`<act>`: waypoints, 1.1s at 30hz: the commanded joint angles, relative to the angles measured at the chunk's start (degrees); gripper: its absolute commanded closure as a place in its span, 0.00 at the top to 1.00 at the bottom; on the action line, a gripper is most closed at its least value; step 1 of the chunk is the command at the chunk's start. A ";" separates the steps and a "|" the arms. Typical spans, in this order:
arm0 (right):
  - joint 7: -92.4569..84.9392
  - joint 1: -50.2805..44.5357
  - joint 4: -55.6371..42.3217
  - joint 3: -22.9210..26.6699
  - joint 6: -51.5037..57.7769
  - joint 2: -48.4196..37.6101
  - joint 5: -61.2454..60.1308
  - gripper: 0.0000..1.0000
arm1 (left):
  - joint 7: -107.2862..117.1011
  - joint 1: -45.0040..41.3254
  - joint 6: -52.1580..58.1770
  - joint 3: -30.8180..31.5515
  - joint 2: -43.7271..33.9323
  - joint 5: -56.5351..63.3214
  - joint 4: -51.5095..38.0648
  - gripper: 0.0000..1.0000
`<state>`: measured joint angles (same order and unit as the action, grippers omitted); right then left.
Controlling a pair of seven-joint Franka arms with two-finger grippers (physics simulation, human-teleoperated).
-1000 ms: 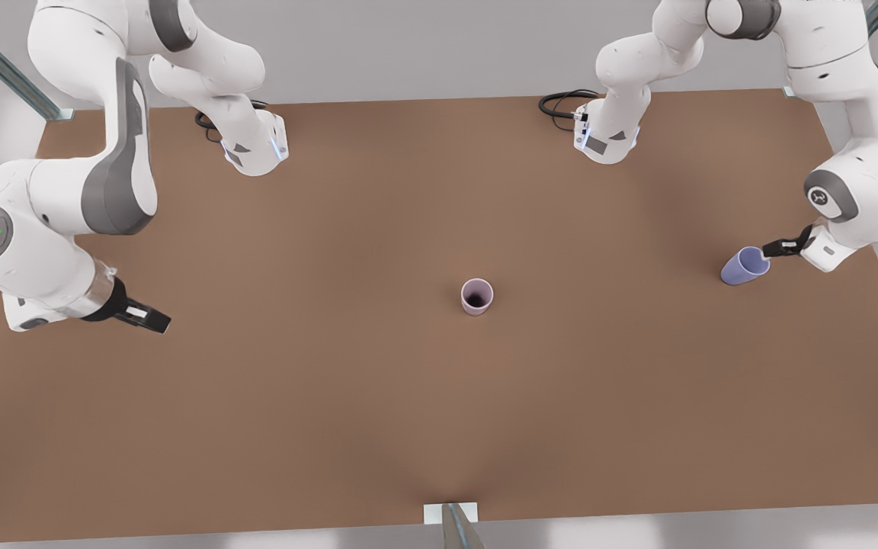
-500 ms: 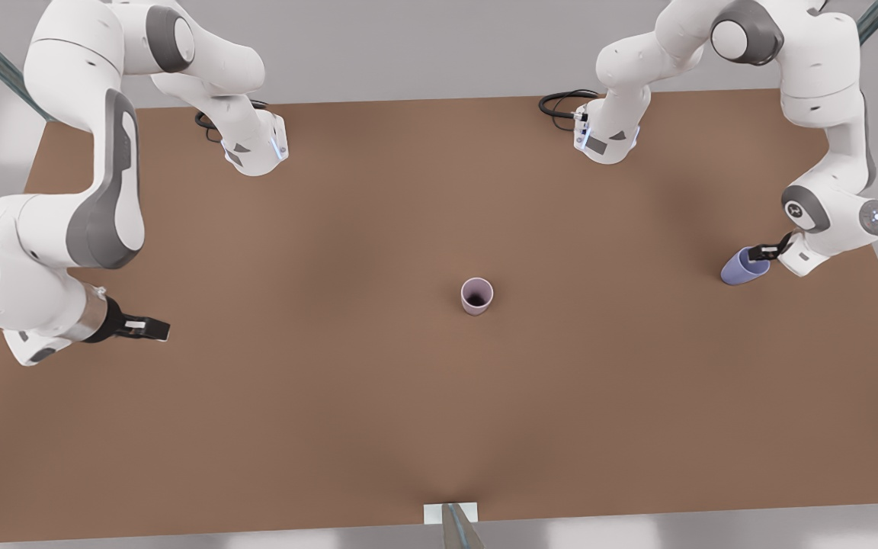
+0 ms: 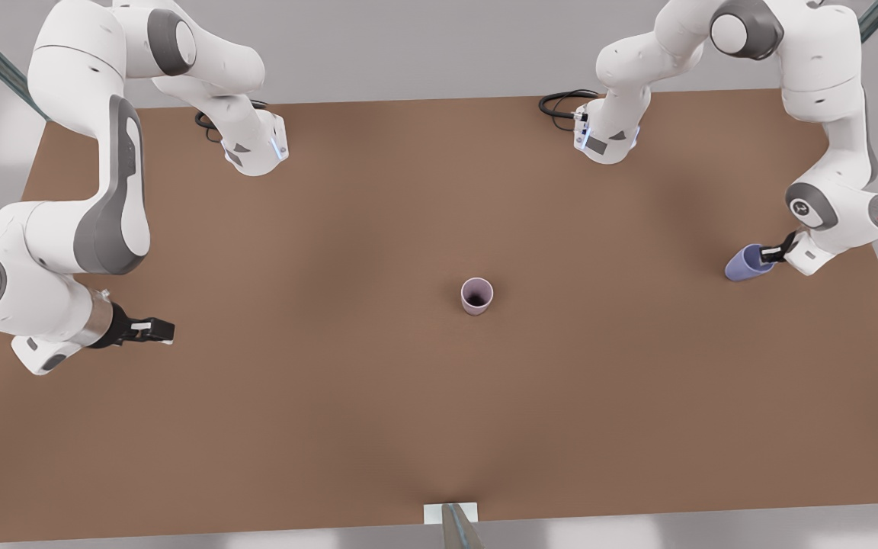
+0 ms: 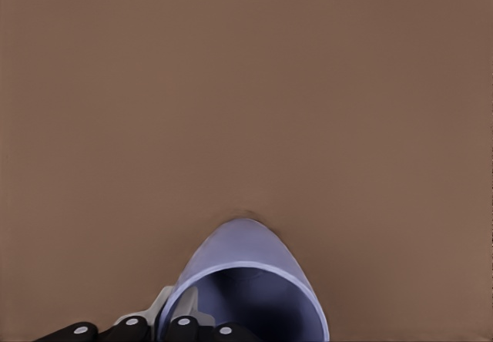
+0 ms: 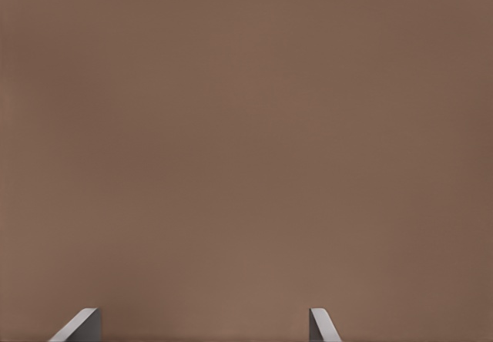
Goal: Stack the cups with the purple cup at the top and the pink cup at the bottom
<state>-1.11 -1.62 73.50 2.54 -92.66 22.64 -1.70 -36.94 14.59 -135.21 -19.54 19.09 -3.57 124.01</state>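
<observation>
Pink cup (image 3: 477, 296): pale mauve tapered tumbler, dark inside, upright, mouth up, near mid-table. Purple cup (image 3: 745, 264): periwinkle tapered tumbler, upright, well apart, toward the front view's right edge.

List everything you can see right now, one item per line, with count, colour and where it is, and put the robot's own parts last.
pink cup: one, pale mauve-pink, upright near the table's middle.
purple cup: one, blue-violet, upright at the front view's right, rim gripped.
table: one, brown, under everything.
cables: two black bundles, by the arm bases at the far edge.
left gripper: one, black, shut on the purple cup's rim.
right gripper: one, black, open, waiting at the front view's left.
</observation>
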 commanded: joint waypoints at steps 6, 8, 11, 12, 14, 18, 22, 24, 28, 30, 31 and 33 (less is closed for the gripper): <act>-5.04 -0.05 -0.11 0.01 -0.60 0.38 -0.15 1.00 | 2.84 -0.96 1.70 0.55 -0.63 -0.21 -0.35 0.21; -5.04 -0.05 -0.11 0.01 -0.60 0.38 -0.06 1.00 | 6.09 -3.25 1.88 0.55 -2.13 -0.21 -0.61 0.21; -4.95 -0.05 -0.11 0.01 -1.39 0.56 -0.15 1.00 | 22.69 -15.19 7.24 1.16 -5.55 -1.53 -3.25 0.21; -5.04 -0.05 -0.11 0.01 -1.30 0.56 -0.15 1.00 | 29.02 -17.92 9.00 4.15 -6.79 -1.53 -3.51 0.21; -5.04 -0.05 -0.11 0.01 -1.56 0.82 -0.15 1.00 | 35.89 -27.32 10.49 6.09 -7.67 -1.53 -3.60 0.21; -5.04 -0.05 -0.02 0.00 -2.26 0.82 -0.06 1.00 | 54.51 -30.41 24.36 16.28 -1.52 -1.53 -19.66 0.21; -5.04 0.04 -0.64 0.01 -2.27 0.91 0.12 1.00 | 68.49 -31.37 31.50 24.99 2.97 -1.53 -32.43 0.21; -4.95 -0.05 -0.46 0.01 -2.27 0.91 0.20 1.00 | 71.13 -33.75 31.76 24.90 3.85 -1.18 -33.93 0.21; -4.95 -0.05 -0.55 0.01 -2.27 0.91 0.38 1.00 | 71.31 -34.19 30.71 24.99 4.64 -1.36 -34.10 0.21; -5.04 -0.05 -0.55 0.01 -2.62 1.35 0.29 1.00 | 71.66 -34.19 30.62 25.07 4.73 -1.53 -34.10 0.21; -5.04 -0.05 -0.29 0.01 -3.93 1.35 0.29 1.00 | 71.66 -34.27 30.53 25.25 4.99 -1.62 -34.10 0.21; -5.66 -0.05 -0.55 0.01 -3.94 1.79 0.29 1.00 | 71.66 -35.77 30.44 25.51 5.17 -3.02 -34.19 0.21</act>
<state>-5.38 -1.64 72.99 2.54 -95.64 24.45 -1.40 10.22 -20.81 -106.07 5.89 24.22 -5.60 89.86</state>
